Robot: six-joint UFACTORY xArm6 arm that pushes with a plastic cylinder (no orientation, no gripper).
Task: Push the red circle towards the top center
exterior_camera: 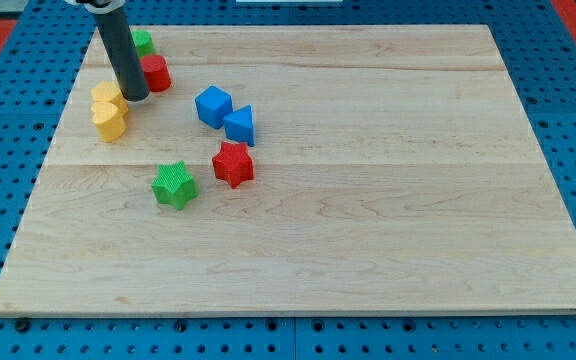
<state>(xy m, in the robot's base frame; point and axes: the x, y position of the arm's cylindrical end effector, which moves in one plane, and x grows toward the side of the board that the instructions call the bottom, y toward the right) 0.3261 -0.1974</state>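
Note:
The red circle (156, 73) lies near the board's top left corner. My tip (135, 97) stands just to its lower left, close against it, with the dark rod rising toward the view's top. A green block (143, 42) sits just above the red circle, partly hidden behind the rod. Two yellow blocks (108, 110) lie just left of and below my tip.
A blue cube (213, 105) and a blue triangle-like block (240, 125) lie right of my tip. A red star (233, 164) and a green star (174, 185) lie lower. The wooden board (368, 200) rests on a blue pegboard.

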